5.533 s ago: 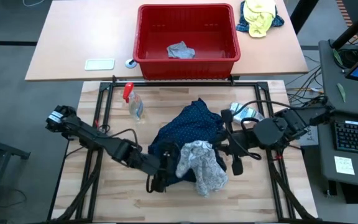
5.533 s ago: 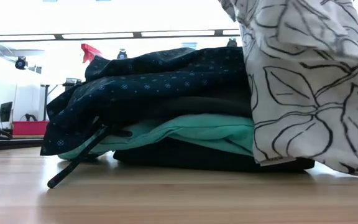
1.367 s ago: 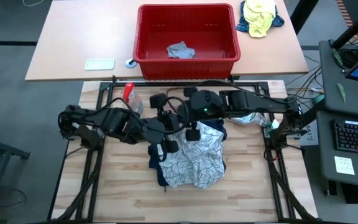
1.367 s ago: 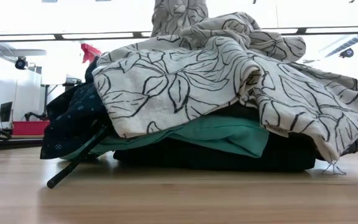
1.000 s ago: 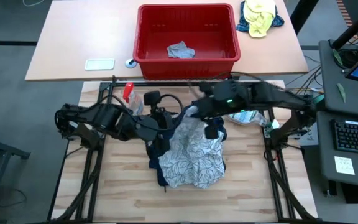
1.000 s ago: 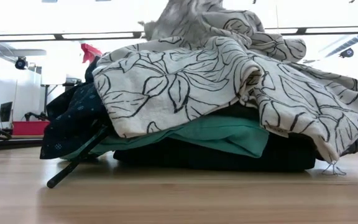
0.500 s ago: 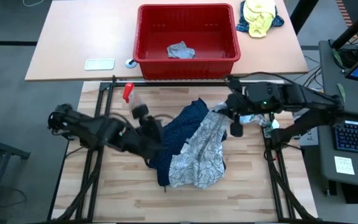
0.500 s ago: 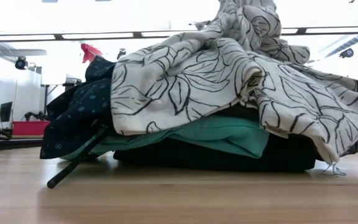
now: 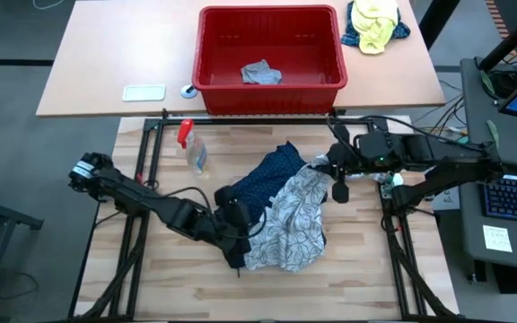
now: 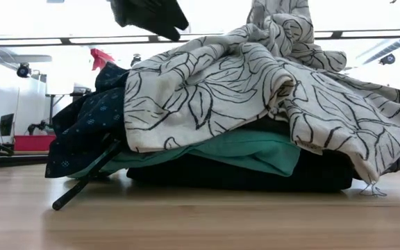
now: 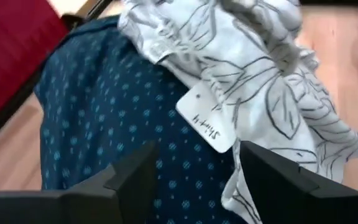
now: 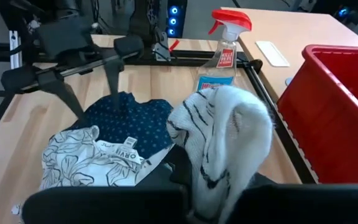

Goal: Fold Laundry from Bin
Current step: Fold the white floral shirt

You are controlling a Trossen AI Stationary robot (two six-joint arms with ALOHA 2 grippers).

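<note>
Gripping white leaf-print cloth garment point(image 9: 287, 224) at far-right corner, right gripper point(image 9: 323, 167) clamped; left gripper point(image 9: 238, 235) wide, empty, nearer near-left edge.

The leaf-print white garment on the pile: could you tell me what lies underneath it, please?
Under the leaf-print white garment, the low view shows the navy dotted garment, a turquoise garment and, at the bottom, a black garment. Anything deeper in the pile is covered.
</note>
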